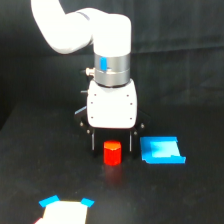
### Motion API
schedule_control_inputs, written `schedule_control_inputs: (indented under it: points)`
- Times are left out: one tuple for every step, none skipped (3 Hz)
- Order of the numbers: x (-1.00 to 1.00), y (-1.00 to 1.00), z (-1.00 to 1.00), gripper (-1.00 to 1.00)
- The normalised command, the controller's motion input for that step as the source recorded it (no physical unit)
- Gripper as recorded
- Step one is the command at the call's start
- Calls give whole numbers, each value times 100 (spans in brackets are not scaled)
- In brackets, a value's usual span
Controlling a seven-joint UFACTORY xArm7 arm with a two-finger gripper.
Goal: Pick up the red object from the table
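One red object (112, 152) stands upright on the table (30, 160), directly between the two dark fingers of the single gripper (112, 145). The jaws are spread wider than the block, a gap showing on each side, gripping nothing. One blue tray-like piece (161, 150) lies just outside the jaw on the exterior view's right. One white blue-cornered item (65, 210) sits well in front of the jaws.

Bright red object (112, 153) with an orange-tinged top, sitting between the black fingers (92, 141) of the gripper (112, 142), whose body is white. Matte black table (30, 165) all around. Just off the gripper, toward the exterior view's right, a bright blue tray-like piece (161, 150). The arm (80, 27) above is white, with a silver band and a blue mark.
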Motion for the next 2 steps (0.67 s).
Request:
schedule_control_inputs:
  points:
    - [-4, -1, -57, -90]
    - [-11, 28, 13, -100]
